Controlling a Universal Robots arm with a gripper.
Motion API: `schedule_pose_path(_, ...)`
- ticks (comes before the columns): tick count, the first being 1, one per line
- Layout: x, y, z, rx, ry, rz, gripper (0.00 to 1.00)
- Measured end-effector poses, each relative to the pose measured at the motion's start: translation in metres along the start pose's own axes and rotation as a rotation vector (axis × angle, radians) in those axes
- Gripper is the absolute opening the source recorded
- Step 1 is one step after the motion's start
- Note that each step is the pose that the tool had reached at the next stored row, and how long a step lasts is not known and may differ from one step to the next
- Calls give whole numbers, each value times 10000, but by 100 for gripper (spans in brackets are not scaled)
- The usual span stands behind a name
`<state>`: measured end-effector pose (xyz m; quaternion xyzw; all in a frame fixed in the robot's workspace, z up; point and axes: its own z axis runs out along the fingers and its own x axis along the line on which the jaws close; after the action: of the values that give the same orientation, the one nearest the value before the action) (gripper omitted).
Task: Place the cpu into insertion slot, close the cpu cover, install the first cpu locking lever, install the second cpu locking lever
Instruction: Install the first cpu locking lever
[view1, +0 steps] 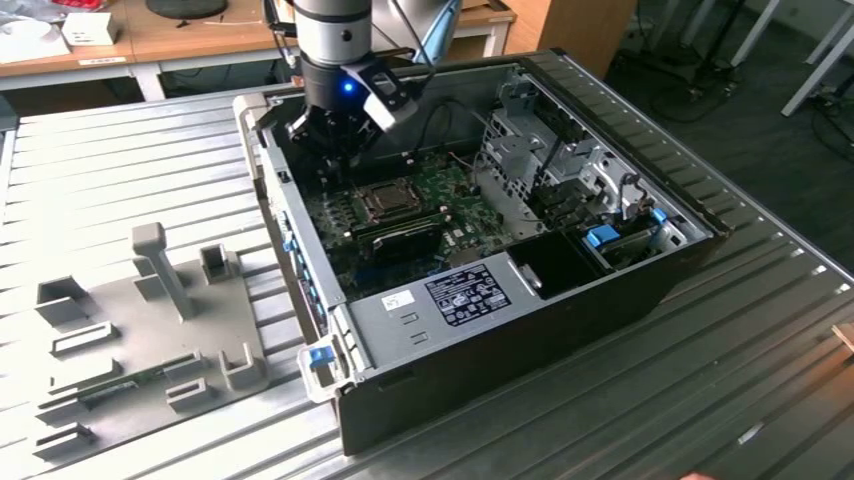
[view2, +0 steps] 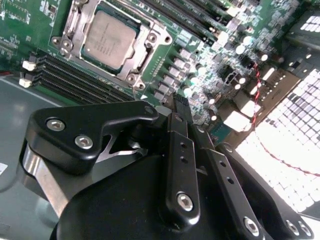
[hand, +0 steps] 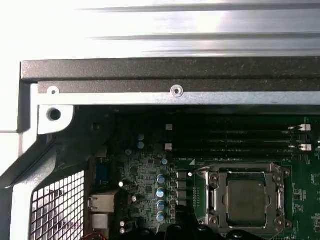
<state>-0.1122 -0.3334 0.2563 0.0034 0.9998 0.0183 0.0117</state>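
Surface: ribbed metal table (view1: 747, 330) carrying one open computer case (view1: 534, 330), wooden desks (view1: 200, 40) behind | Hidden: you can't make out the locking levers | Count: one cpu (view2: 109, 40) seated in insertion slot (view2: 154, 39), one cpu cover (view2: 75, 30) flat around it, at least four white memory clips (view2: 27, 72) | gripper (view2: 181, 102) beside the socket, jaws pressed together, empty

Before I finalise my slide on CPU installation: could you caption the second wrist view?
Gripper over the motherboard, beside the cpu seated in the insertion slot and framed by the cpu cover.
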Motion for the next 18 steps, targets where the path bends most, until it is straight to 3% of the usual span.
schedule_pose_path(10,10,12,0,-31,0,25,10)
schedule_pose_path(18,44,63,2,-97,-2,77,10)
